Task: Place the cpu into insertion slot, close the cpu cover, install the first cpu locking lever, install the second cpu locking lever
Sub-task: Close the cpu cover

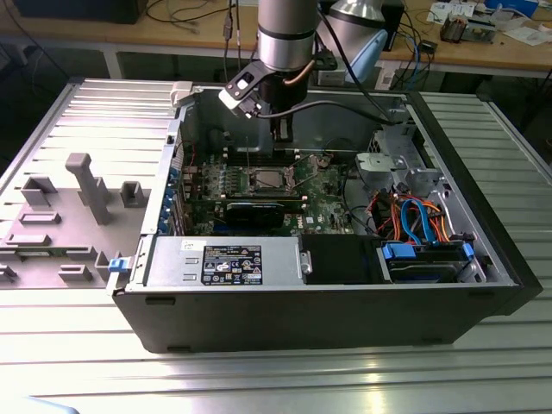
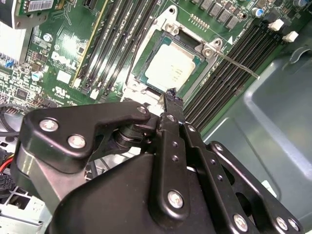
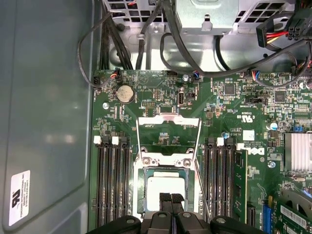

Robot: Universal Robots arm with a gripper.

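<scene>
The cpu (image 3: 165, 187) lies seated in the insertion slot (image 3: 164, 161), just under the tips of the gripper (image 3: 170, 198), whose fingers are pressed together and grip nothing. Beyond the tips the cpu cover (image 3: 169, 127) stands flipped open. A thin locking lever (image 2: 235, 64) juts free alongside, and black memory slots (image 3: 113, 185) flank the gripper on both sides.

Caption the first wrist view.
Black gripper, fingers shut, over the square silver-grey cpu lying in the silver-rimmed insertion slot of the green circuit board.

1 cpu (image 3: 165, 187), 1 cpu cover (image 3: 168, 116), prob. 2 levers (image 2: 239, 66).
</scene>
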